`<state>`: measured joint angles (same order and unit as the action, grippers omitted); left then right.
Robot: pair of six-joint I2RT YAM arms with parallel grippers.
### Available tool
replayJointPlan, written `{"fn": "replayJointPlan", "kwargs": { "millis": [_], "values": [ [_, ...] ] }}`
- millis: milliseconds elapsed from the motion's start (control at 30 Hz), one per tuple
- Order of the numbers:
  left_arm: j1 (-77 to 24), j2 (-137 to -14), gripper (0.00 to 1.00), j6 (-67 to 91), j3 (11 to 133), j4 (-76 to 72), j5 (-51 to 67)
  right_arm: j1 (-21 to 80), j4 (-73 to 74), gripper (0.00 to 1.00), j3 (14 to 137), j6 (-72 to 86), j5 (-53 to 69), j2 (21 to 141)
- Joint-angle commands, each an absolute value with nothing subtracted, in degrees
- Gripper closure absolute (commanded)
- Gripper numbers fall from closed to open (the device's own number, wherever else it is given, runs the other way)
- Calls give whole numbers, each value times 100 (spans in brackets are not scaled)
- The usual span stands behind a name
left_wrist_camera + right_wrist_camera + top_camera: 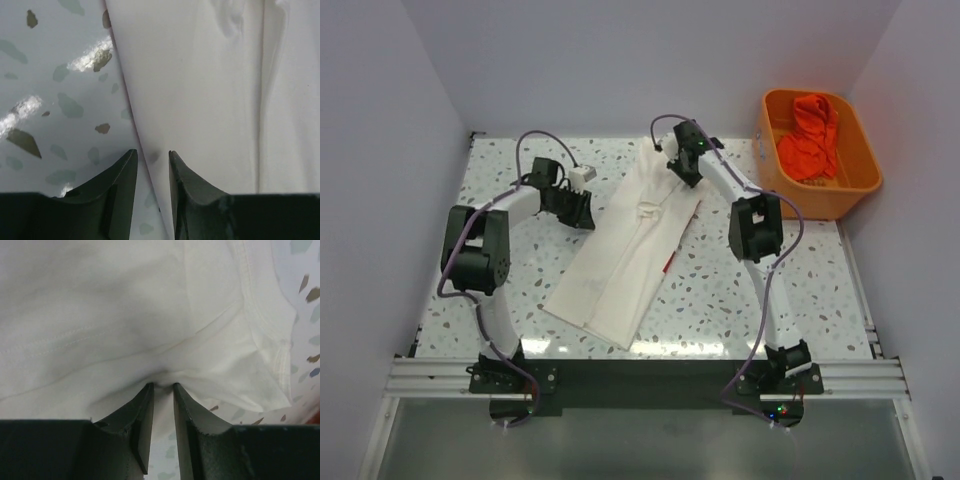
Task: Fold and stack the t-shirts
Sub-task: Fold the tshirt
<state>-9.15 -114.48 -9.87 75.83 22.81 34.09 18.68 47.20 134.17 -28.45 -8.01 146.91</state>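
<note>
A soft white t-shirt (630,250), folded into a long smooth strip, lies slantwise on the glossy speckled table (800,290). The right gripper (161,385) opens over puckered cloth at its far end. The left gripper (151,152) stands narrowly parted over the shirt's left edge; it grips nothing

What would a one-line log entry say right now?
shirt: folded into long strip | left pincer: at its edge, gripping nothing | right pincer: opening over far end
</note>
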Motion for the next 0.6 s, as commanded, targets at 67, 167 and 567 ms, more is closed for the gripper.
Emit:
{"fn": "replayJointPlan", "kwargs": {
  "millis": [67, 167, 567],
  "values": [
    [-721, -10188, 63, -826, 6874, 1767, 3595, 2329, 3343, 70, 13921, -3366, -923, 15239],
    [-721, -9932, 62, -809, 6698, 1854, 3577, 2434, 2349, 65, 13966, -3602, -967, 15354],
    [-1676, -9449, 66, -2134, 6311, 2267, 3121, 2250, 878, 43, 13371, -2780, -511, 14126]
  ]
}}
